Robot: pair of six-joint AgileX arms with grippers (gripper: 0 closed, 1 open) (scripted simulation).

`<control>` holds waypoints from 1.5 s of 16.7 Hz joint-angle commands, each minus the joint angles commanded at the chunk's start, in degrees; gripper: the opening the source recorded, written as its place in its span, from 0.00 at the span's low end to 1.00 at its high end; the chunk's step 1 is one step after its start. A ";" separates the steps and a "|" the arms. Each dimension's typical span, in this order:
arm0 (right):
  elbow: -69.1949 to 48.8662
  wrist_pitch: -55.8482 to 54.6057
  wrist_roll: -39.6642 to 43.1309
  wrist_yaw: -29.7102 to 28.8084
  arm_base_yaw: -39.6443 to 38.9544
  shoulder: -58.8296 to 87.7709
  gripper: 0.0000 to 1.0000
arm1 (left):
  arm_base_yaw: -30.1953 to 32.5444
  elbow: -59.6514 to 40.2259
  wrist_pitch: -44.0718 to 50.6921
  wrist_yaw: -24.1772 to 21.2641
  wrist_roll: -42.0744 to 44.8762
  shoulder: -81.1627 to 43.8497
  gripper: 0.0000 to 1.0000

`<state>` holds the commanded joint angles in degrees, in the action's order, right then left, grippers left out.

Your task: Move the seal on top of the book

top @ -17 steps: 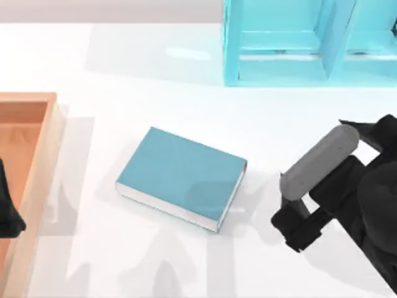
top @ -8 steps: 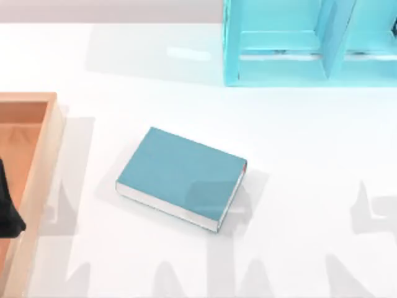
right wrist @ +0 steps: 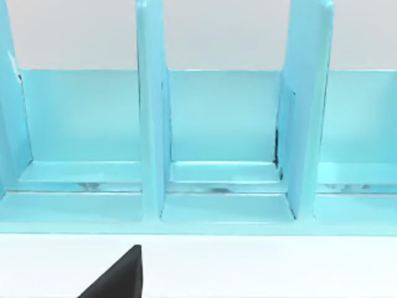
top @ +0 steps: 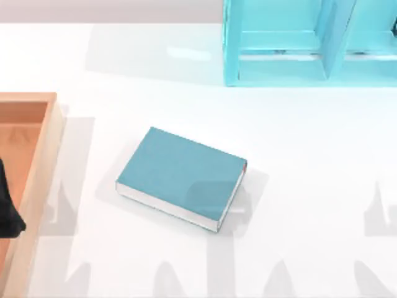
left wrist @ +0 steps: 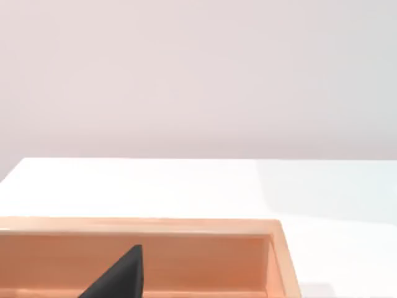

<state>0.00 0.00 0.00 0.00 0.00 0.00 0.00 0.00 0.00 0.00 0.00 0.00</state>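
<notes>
From the top view I see the book (top: 180, 177) lying flat on the white bench (top: 310, 136), a little left of the frame's centre and turned at an angle. Its teal cover faces up and its white page edges run along the sides toward the lower edge of the frame. A small reddish tip shows at its right corner. The cover is bare apart from a soft grey shadow across its lower right part. A wooden tray (top: 37, 155) sits against the left edge of the frame, well apart from the book, with its pale rim toward the book. A dark piece of my left arm (top: 6, 211) hangs over the tray at the frame's left edge. A cyan shelf (top: 279, 43) stands in the upper right of the frame, well apart from the book, with upright dividers splitting it into compartments. Grey shadows lie on the bench along the lower edge and at the right edge of the frame. In the left wrist view a dark wedge of the left gripper (left wrist: 118, 279) shows over the inside of the tray (left wrist: 186, 226), with the bench and a plain wall beyond; I cannot tell this gripper's state. In the right wrist view a like wedge of the right gripper (right wrist: 118, 279) shows above the bench, facing the open compartments of the shelf (right wrist: 152, 124); I cannot tell its state either.
</notes>
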 joint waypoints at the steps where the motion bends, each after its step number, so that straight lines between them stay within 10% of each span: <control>1: 0.00 0.00 0.00 0.00 0.00 0.00 1.00 | 0.00 0.00 0.00 0.00 0.00 0.00 1.00; 9: 0.00 0.00 0.00 0.00 0.00 0.00 1.00 | -2.27 -12.53 10.50 -0.02 2.58 -12.69 1.00; 25: 0.00 0.00 0.00 0.00 0.00 0.00 1.00 | -13.81 -80.23 66.16 -0.31 15.08 -96.46 1.00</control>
<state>0.00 0.00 0.00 0.00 0.00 0.00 -13.81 -80.23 66.16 -0.31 15.08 -96.46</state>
